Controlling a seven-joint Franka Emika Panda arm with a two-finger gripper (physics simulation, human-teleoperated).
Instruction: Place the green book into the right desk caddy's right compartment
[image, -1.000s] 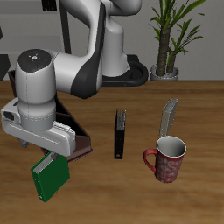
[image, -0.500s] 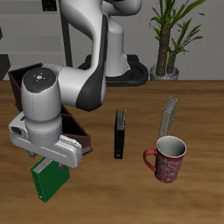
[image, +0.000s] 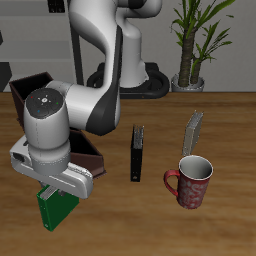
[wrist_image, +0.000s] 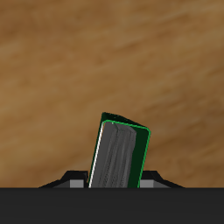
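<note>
- One wide wooden desk (image: 225, 135) carries everything here, its brown grain running from side to side.
- Standing at the back of it, the white robot arm (image: 100, 60) bends forward and down, its bulky wrist hanging low near the front edge.
- Behind that wrist lies the right desk caddy (image: 30, 92), a dark maroon-brown open box; only its tall-walled end and a strip of its low side show past the arm, so I cannot make out the right compartment's inside.
- Farther back, off the desk, a potted plant (image: 192, 40) stands with long green leaves.
- Near the front edge a dark red patterned mug (image: 194, 181) stands upright, its handle turned toward the black book.
- Roughly mid-desk, a black book (image: 137, 152) stands upright, edge-on to me.
- Just behind the mug a thin grey book (image: 194, 132) stands, leaning slightly.
- Under the wrist stands the green book (image: 55, 207), on the desk surface, in front of the caddy and outside it; in the wrist view the green book (wrist_image: 118, 153) shows pale page edges framed by its green cover, tilted a little.
- Smallest of all, the claw (wrist_image: 116, 181) is clamped on the green book, with a finger on each side.
</note>
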